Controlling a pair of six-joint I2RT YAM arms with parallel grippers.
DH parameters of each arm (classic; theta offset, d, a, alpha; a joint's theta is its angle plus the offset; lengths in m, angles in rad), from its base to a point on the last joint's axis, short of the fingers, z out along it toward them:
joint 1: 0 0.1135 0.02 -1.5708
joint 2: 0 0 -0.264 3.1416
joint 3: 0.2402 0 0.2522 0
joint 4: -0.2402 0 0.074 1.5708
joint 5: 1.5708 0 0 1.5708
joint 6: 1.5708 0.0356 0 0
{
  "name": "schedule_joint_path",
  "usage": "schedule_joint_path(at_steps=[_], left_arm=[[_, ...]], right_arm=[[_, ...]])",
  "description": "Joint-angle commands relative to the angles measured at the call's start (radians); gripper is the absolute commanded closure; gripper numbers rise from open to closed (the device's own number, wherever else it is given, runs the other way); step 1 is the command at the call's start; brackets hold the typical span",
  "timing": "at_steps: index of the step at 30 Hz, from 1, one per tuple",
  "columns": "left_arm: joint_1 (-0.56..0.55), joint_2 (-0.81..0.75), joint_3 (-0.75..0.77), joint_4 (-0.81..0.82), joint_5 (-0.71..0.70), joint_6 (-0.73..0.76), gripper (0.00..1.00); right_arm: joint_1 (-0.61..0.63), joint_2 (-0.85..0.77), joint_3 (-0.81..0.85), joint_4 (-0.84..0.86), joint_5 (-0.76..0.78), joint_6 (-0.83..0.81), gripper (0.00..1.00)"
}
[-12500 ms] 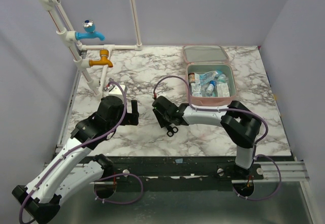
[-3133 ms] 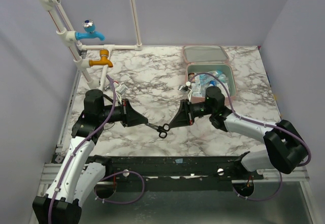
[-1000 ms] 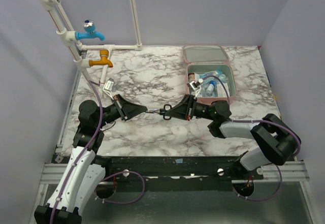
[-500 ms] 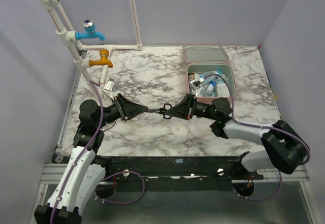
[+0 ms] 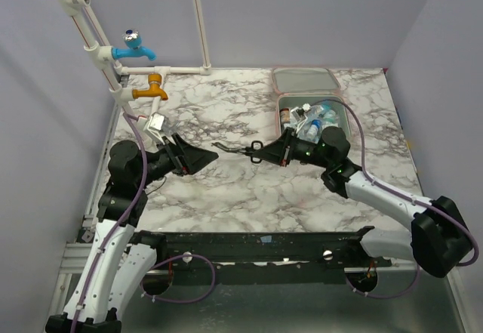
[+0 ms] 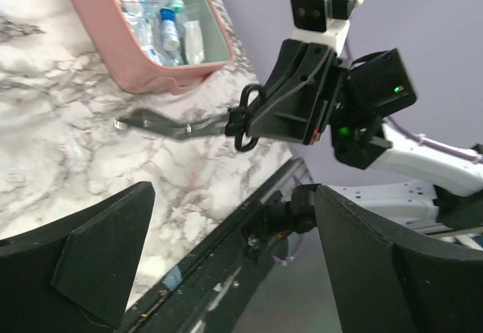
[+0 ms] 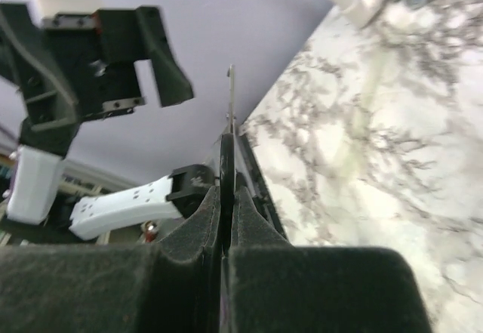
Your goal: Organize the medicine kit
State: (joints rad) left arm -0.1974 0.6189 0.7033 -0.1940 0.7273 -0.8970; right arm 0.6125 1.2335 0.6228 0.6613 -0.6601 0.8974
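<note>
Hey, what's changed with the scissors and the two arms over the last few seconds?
The left gripper let go of the scissors' blade tip, opened and drew back to the left. The right gripper keeps the scissors by the handles and has carried them a little toward the medicine kit. The kit stays open in the same place.

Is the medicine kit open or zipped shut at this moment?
Open: the medicine kit has its lid folded back, small bottles showing inside.

Lab test booth: plain walls (image 5: 302, 16), mock taps (image 5: 134, 47), marble tabletop (image 5: 226, 193).
</note>
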Motion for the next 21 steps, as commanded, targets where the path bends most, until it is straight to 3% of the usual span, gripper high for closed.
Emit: schedule_joint_path(at_steps=[1,11,21], left_arm=[[0.003,-0.022,0.049,-0.146,-0.112,0.161,0.1],[0.004,-0.025,0.042,-0.248,-0.119,0.273,0.09],[0.003,-0.016,-0.015,-0.287,-0.134,0.321,0.08]], right_arm=[[-0.045,-0.05,0.095,-0.279,0.068,-0.159,0.99],[-0.2,-0.055,0.232,-0.643,0.265,-0.264,0.99],[-0.23,-0.112,0.297,-0.886,0.593,-0.337,0.99]])
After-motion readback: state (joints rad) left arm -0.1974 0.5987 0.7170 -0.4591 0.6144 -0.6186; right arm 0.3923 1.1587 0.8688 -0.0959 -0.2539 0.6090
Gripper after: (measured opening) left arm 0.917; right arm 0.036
